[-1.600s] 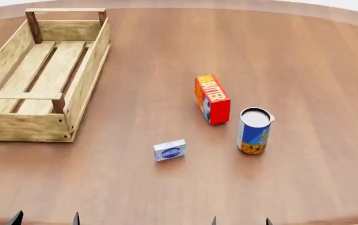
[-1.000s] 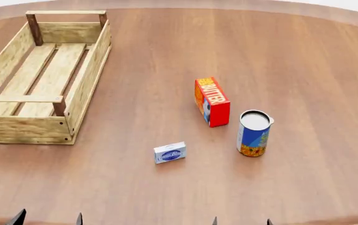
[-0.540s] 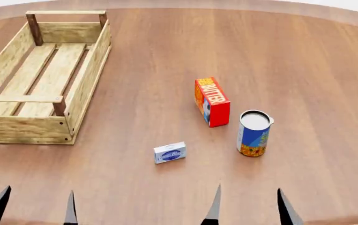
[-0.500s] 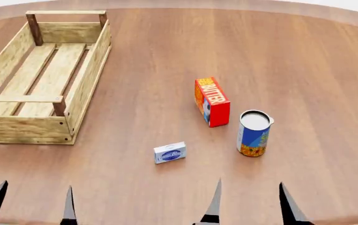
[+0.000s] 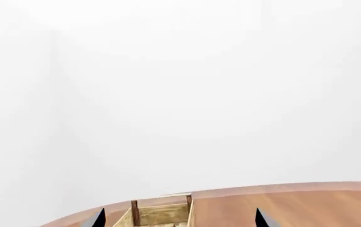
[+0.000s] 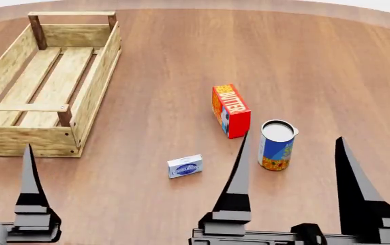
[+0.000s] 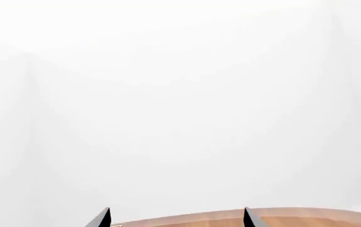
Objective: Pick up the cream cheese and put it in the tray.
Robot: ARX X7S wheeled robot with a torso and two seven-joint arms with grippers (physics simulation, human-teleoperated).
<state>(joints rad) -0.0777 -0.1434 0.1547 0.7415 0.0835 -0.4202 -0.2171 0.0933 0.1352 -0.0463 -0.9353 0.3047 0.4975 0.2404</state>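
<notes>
The cream cheese (image 6: 185, 166) is a small pale blue-white box with a dark blue oval logo. It lies on the wooden table near the front middle in the head view. The tray (image 6: 45, 81), a slatted wooden crate, stands empty at the far left, and its far end shows in the left wrist view (image 5: 161, 215). My right gripper (image 6: 292, 178) is open and empty, to the right of the cream cheese and in front of the can. My left gripper (image 5: 179, 218) is open and empty. Only one of its fingers (image 6: 30, 184) shows in the head view, in front of the tray.
A red-orange butter box (image 6: 231, 111) stands upright behind the cream cheese. A blue-and-yellow can (image 6: 276, 145) stands to its right, just beyond my right gripper. The round wooden table (image 6: 304, 61) stretches far back and right, and its far edge shows in the right wrist view (image 7: 306, 218).
Both grippers have come up from the bottom edge of the head view and reach further over the table. The objects have not moved.
</notes>
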